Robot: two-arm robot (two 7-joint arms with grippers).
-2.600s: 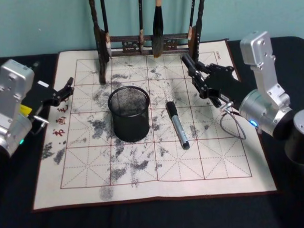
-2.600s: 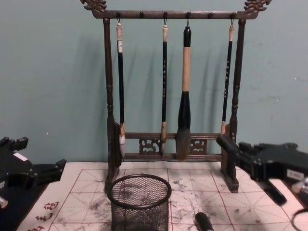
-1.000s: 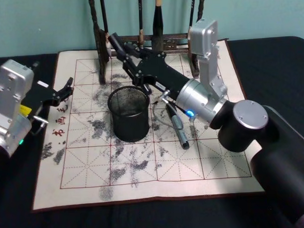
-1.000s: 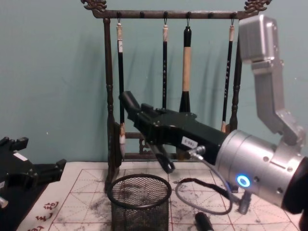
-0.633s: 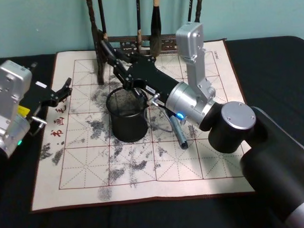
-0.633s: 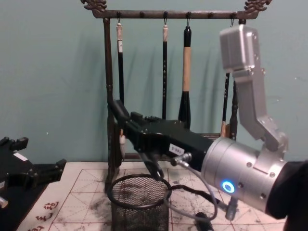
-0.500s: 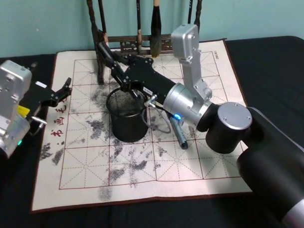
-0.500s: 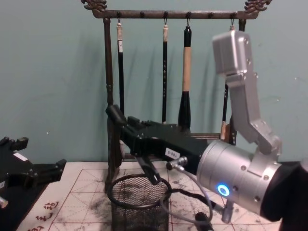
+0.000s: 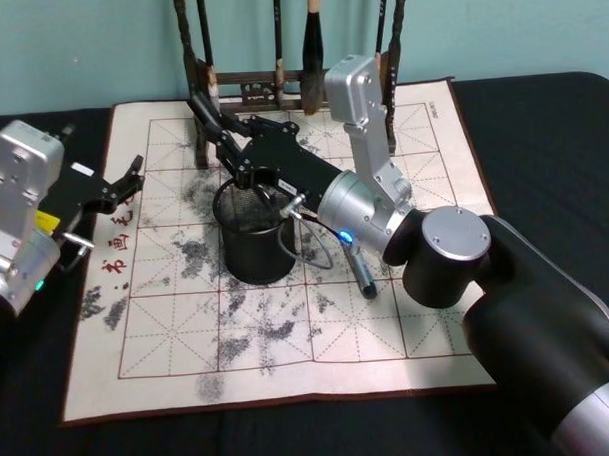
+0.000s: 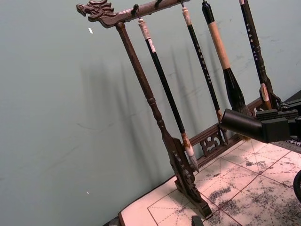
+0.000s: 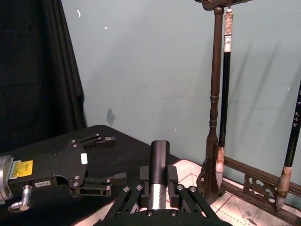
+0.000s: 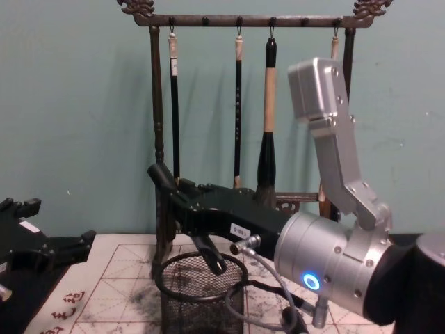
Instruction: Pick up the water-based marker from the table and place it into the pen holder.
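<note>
Teal wall; black table [image 9: 541,120], ink-stained grid mat [image 9: 288,329], red characters [image 9: 113,237] at its left margin. Right gripper [image 11: 159,181] clamps marker [image 11: 159,150] over pen holder [image 9: 255,255] far rim. Second marker [image 9: 363,278] lies right of it. Left gripper [image 9: 128,179] parked left, jaws apart.

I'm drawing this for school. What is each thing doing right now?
right tool: shut on the held marker, over the pen cup
held marker: tilted, not in the cup yet
pen cup: upright on the mat
other marker: lying flat on the mat
left tool: open, idle
brushes: hanging from the rack
</note>
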